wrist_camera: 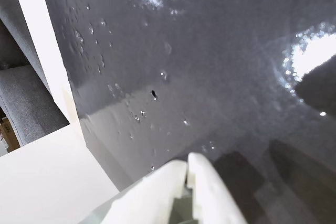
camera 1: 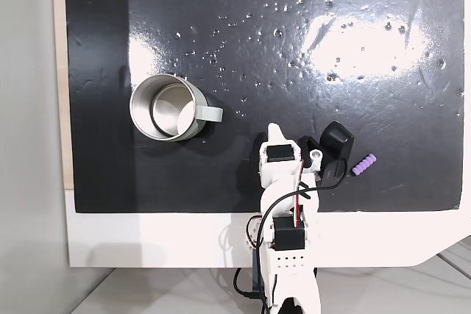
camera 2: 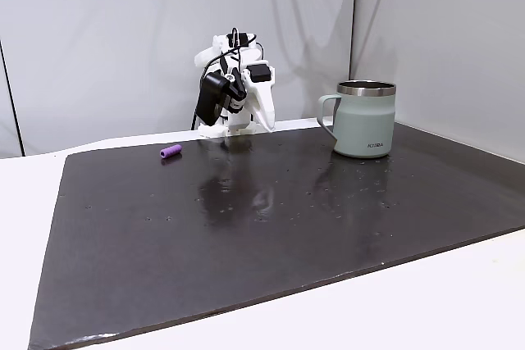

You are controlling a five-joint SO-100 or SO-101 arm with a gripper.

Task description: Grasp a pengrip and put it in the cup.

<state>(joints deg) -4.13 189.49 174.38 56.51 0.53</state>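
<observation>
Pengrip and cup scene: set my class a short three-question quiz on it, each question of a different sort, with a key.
1. True or false: the pengrip lies inside the cup.
2. In the top-down fixed view, the cup's handle points: A) left B) right C) toward the top edge.
3. Fill in: in the wrist view, the gripper fingertips are pressed ____.

Key: 1 false, it lies on the black mat, right of the arm; 2 B; 3 together, holding nothing.
</observation>
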